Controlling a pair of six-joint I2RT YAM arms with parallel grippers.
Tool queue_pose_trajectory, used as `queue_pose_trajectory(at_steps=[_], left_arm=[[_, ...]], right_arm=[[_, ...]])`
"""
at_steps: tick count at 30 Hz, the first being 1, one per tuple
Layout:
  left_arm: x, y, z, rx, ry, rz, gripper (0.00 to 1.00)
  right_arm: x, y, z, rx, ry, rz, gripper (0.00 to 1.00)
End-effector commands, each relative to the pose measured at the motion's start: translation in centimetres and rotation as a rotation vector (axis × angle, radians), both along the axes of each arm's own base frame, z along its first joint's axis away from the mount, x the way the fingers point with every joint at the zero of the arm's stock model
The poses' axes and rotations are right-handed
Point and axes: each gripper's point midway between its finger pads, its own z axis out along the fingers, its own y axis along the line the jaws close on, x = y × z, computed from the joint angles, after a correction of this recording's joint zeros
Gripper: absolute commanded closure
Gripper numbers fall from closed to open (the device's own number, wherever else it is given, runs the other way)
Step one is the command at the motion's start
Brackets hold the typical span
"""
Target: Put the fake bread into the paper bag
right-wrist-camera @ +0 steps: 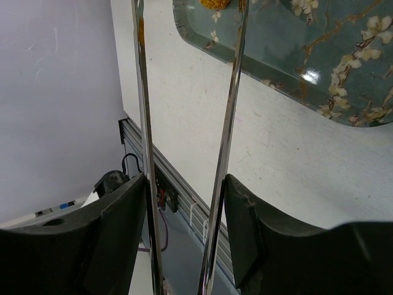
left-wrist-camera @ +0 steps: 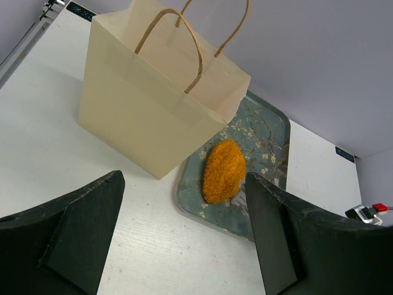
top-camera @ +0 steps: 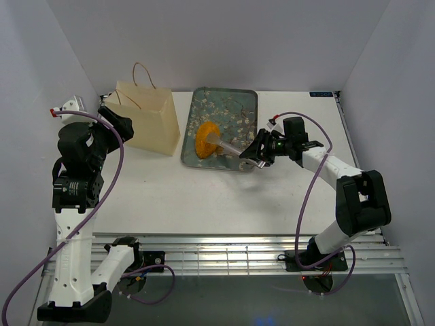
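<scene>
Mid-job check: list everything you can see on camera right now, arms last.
paper bag: one, cream-beige with tan cord handles, upright on the table, left of the tray
tray: one, grey-green floral, far middle of the table
fake bread: one piece showing, orange oval, on the tray; the bag's inside is hidden
tongs: one pair, shiny metal, in the right hand, tips reaching the bread
table: one, white
left hand: black, open, empty, beside the bag
right hand: black, part open, holding the tongs, by the tray's near right corner
</scene>
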Motion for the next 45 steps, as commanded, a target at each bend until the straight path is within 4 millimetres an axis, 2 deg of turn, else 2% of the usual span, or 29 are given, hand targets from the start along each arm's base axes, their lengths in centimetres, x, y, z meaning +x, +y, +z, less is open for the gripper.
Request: queue_pose_trajectory(at_steps=[1, 22, 35, 45], left_arm=[[-0.1, 0.2, 0.8, 0.010, -0.021, 0.003, 0.10], [-0.3, 0.2, 0.8, 0.009, -0.021, 0.007, 0.10], [-0.2, 0.2, 0.8, 0.008, -0.021, 0.007, 0.10], [-0.3, 0.3, 0.7, 0.008, -0.018, 0.008, 0.10]], right_arm=[[0.6, 0.4, 0.9, 0.060, -0.020, 0.013, 0.43], [1.4, -0.6, -0.1, 0.032, -0.015, -0.032, 0.43], [2.0, -0.5, -1.3, 0.020, 0.009, -0.033, 0.43], [3.0, 0.2, -1.2, 0.054, -0.009, -0.012, 0.43]])
